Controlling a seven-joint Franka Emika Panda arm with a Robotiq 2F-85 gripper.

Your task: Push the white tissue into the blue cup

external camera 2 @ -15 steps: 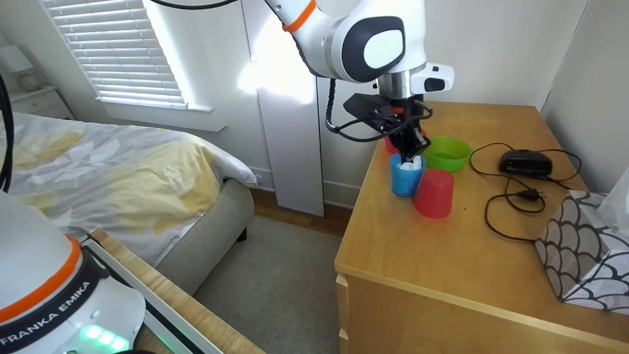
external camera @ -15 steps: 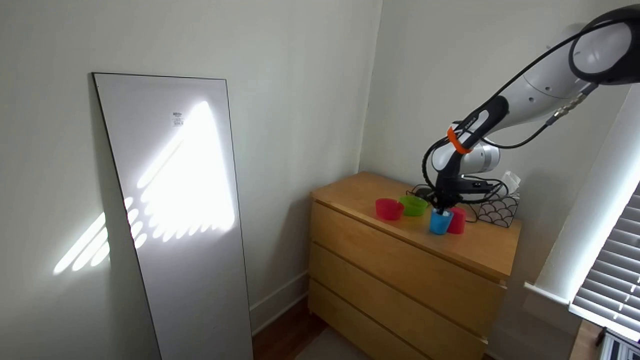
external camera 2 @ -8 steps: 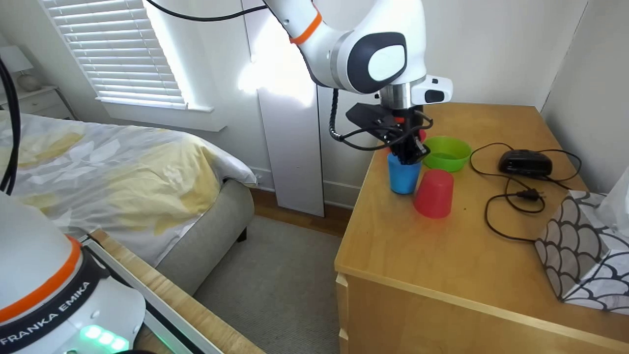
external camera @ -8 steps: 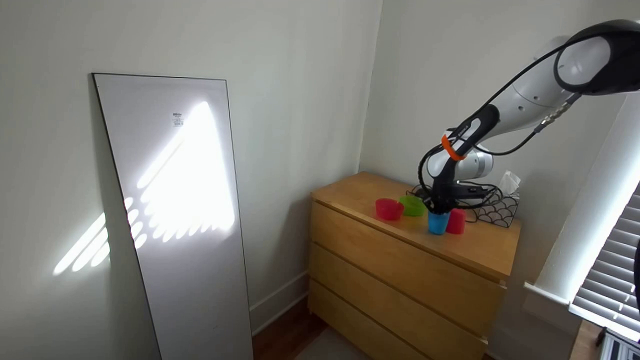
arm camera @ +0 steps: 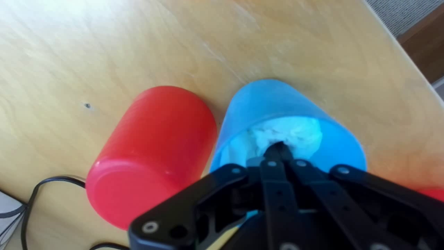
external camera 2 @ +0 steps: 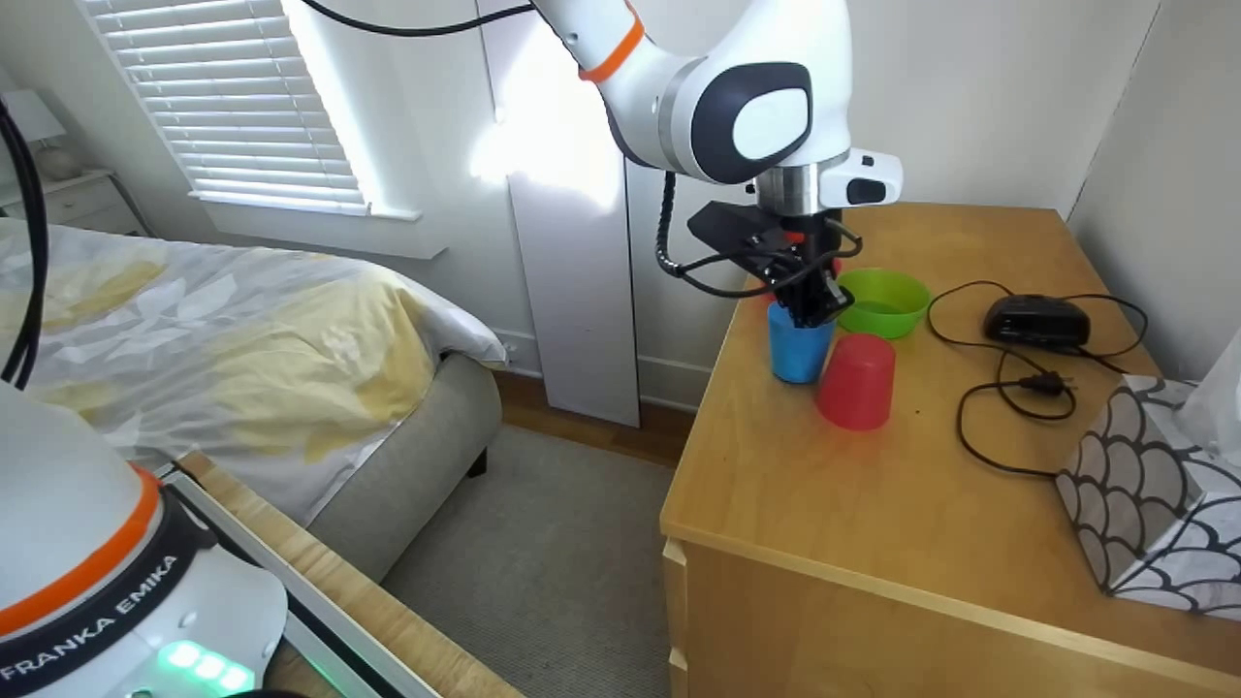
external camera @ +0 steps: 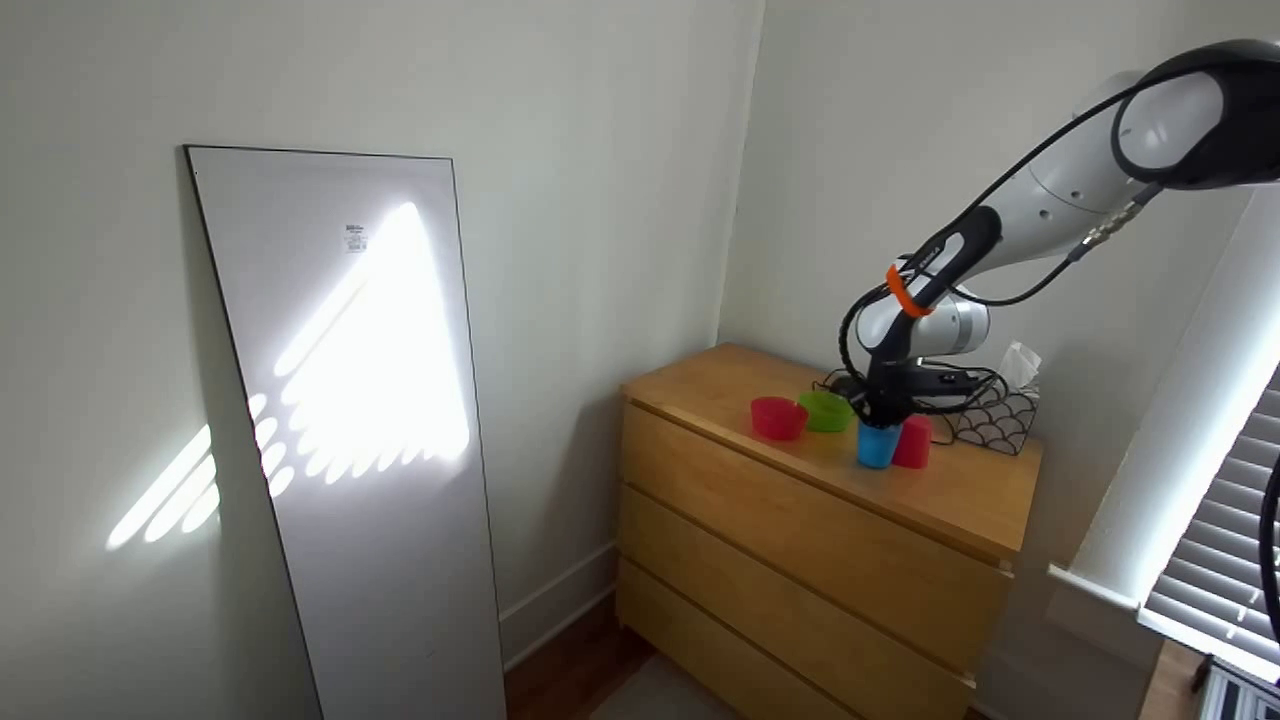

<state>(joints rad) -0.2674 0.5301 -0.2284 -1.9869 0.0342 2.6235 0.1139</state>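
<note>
My tool (arm camera: 278, 149) is closed up, jaws together, nothing btwn them that I can see. Its tips reach down into the blue cup (external camera 2: 800, 354), on or just above the white tissue (arm camera: 293, 133). Tissue's inside the cup, bunched & prob. low; none shows over the rim, tho part is hidden behind my tool. I'd judge I'm mid-push, maybe nearly done.

What could go wrong: cup stands upright on the bench (external camera 2: 776, 504), near the edge, & is prob. light. If I press off-centre or drift sideways, my tips lean on its side & it tips or skids, worst case over the edge. Go too deep & the wide part of my tool lands on the rim, same result. Upside-down red cup (arm camera: 149, 156) is just beside it (can't tell if touching), so a skid that way prob. shoves that too; green cup (external camera 2: 882, 305) is also near. Spreading my jaws in there could wedge them & lift the cup w/ me. Tissue might also cling to the tips & ride out, esp. on a fast pull. Slow, straight up, jaws together = safest.
</note>
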